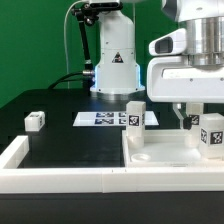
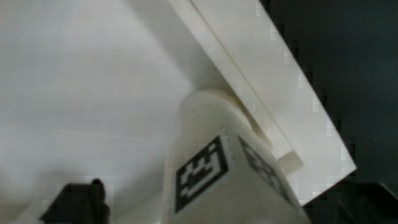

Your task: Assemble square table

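Note:
The white square tabletop (image 1: 165,155) lies at the exterior view's right front. One tagged leg (image 1: 133,115) stands at its far left corner. A second tagged leg (image 1: 211,134) stands upright near the right rim. In the wrist view this leg (image 2: 231,165) reaches down to the tabletop (image 2: 89,90) beside the raised rim (image 2: 249,70). My gripper (image 1: 200,124) straddles this leg from above, and it also shows in the wrist view (image 2: 205,208). One dark fingertip (image 2: 80,203) shows with a gap to the leg. The other finger shows at the lower right. A third leg block (image 1: 35,121) lies on the black surface at the left.
The marker board (image 1: 105,119) lies flat behind the tabletop, in front of the robot base (image 1: 113,70). A long white rail (image 1: 60,172) borders the black surface along the front and left.

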Tool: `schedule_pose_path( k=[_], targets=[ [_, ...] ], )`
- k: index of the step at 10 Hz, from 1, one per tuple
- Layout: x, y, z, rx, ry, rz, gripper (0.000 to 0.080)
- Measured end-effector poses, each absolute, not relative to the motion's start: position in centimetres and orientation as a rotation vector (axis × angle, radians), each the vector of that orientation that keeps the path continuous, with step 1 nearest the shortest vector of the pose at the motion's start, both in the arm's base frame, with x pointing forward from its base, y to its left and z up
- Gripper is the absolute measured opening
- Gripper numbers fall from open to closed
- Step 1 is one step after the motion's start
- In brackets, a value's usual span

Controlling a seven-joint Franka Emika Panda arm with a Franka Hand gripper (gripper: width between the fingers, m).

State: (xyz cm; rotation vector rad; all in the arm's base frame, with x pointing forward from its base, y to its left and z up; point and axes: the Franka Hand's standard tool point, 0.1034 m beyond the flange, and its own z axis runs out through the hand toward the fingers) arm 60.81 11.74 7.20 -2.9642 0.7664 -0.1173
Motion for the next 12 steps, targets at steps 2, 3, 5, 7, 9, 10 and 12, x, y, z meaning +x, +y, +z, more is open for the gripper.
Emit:
schedule_pose_path(
  k=[2, 3, 5, 7, 9, 10, 12],
  targets=[
    [60.83, 11.69, 7.36, -3.038, 0.497, -0.096, 0.0649],
    [60.8, 11.8, 7.38, -3.056, 0.399, -0.095, 0.0649],
    [60.81, 11.84, 7.45, -3.081, 0.229, -0.091, 0.0649],
    [61.0, 11.91, 7.65, -3.093, 0.091, -0.095, 0.0649],
    [61.04, 11.75, 7.65, -3.101, -0.04, -0.1, 0.0529],
    [61.04, 11.74, 7.65, -3.101, -0.029, -0.1, 0.0529],
    [61.04, 11.72, 7.65, -3.1, -0.019, -0.1, 0.0289]
  ],
)
